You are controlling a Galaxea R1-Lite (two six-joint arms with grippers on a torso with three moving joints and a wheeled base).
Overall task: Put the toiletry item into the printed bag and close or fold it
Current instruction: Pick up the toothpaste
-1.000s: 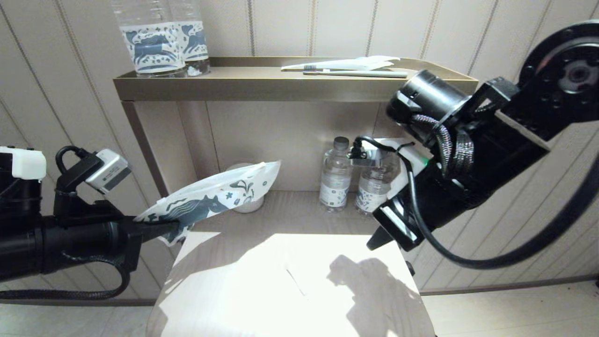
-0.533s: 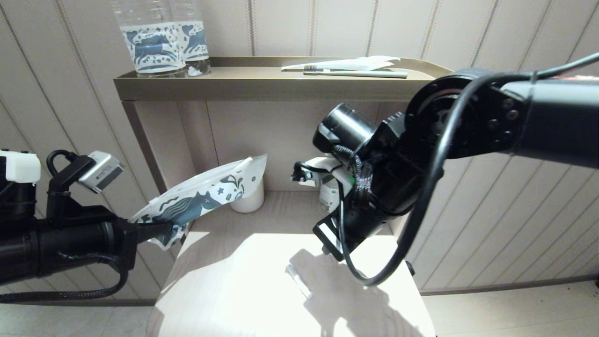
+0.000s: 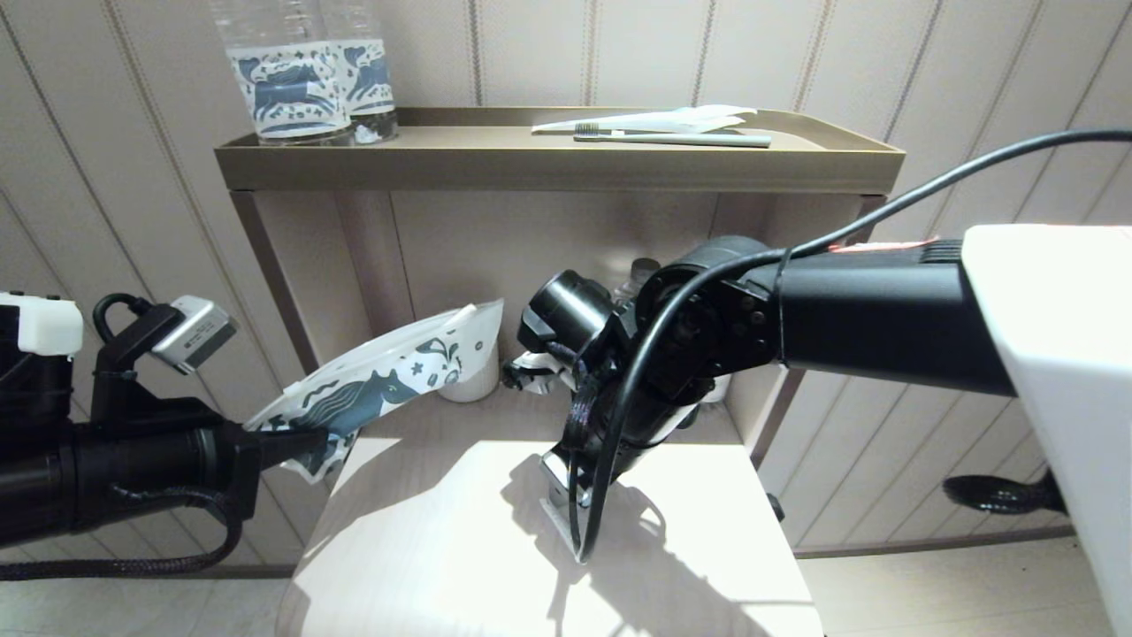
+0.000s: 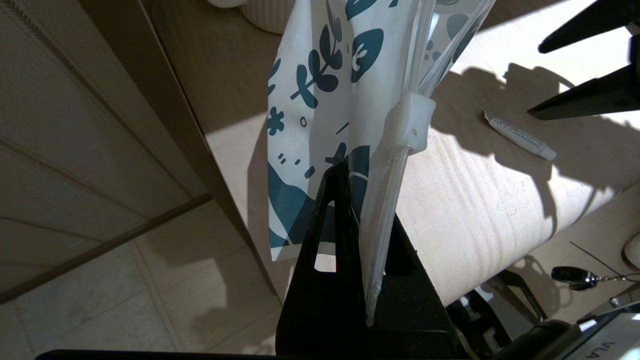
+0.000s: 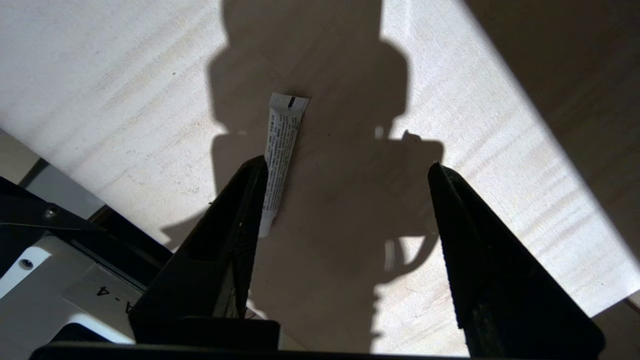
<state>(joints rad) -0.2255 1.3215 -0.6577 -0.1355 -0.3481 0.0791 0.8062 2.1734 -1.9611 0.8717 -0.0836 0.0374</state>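
The left gripper (image 3: pixel 305 438) was clamped shut on the lower corner of the printed bag (image 3: pixel 380 389), pinching it just below the white zip slider (image 4: pixel 411 125) so that the pouch stood out from the fingers, slanting up and away toward the back of the table (image 3: pixel 424 548); held off the surface this way, its mouth seemed to be kept free and reachable for loading rather than lying flat. Beyond the bag's far tip, a white cup (image 3: pixel 473 380) stood against the back panel. To the right of the left gripper and well apart from it, the right gripper (image 5: pixel 345 172) hung over the sunlit tabletop with its two fingers spread wide and nothing between them. The toiletry item, a small white tube (image 5: pixel 279 150), lay flat on the table just beside the inner face of one finger, off to that side of the gap rather than centred in it, so the grasp probably called for a small sideways shift before closing. On the shelf above lay a toothbrush (image 3: pixel 672 137), beside two printed bottles (image 3: pixel 305 75)
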